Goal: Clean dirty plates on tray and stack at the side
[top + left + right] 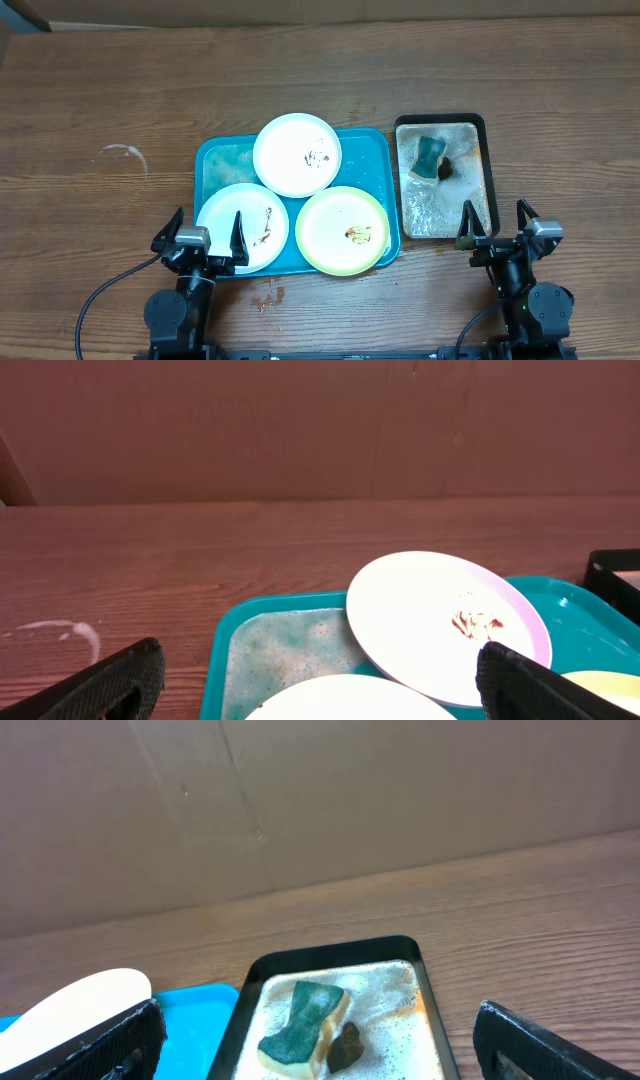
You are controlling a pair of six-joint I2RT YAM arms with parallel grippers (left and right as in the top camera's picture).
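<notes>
Both arms are raised at the near table edge. The left gripper (207,238) and the right gripper (496,228) both have their fingers wide apart. On the teal tray (215,160) lie three smeared plates: the far white plate (297,154), overlapping the near white plate (243,226) and the yellow-green plate (343,230). The black tray (440,122) beside it holds a green sponge (430,155).
</notes>
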